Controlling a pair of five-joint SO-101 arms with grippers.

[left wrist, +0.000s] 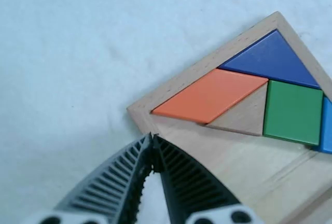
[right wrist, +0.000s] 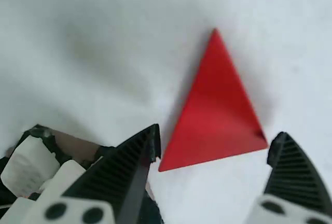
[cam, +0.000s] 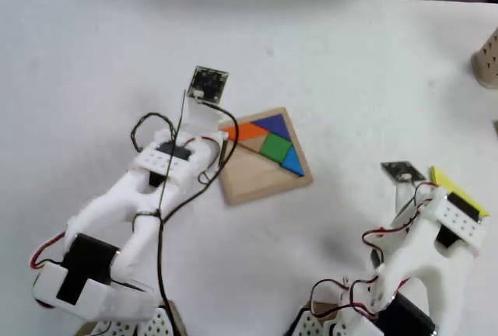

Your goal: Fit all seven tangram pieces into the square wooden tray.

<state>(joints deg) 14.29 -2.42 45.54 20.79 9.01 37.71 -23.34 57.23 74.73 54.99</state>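
Observation:
The square wooden tray [cam: 250,174] lies mid-table and holds an orange parallelogram [cam: 249,131], a dark blue triangle [cam: 272,124], a small plain wood triangle, a green square [cam: 275,146] and a light blue piece [cam: 292,162]. My left gripper [left wrist: 152,154] is shut with nothing in it, its tips over the tray's rim [left wrist: 140,112] by the orange parallelogram [left wrist: 210,95]. My right gripper [right wrist: 217,133] is open low over the table. A red triangle [right wrist: 215,115] lies flat between its fingers. A yellow piece [cam: 461,190] lies on the table beside the right arm.
The tray's near half is bare wood [left wrist: 244,182], with a small plain wood triangle between orange and green. A perforated tan object [cam: 488,60] stands at the table's far right edge. White table spreads behind the tray.

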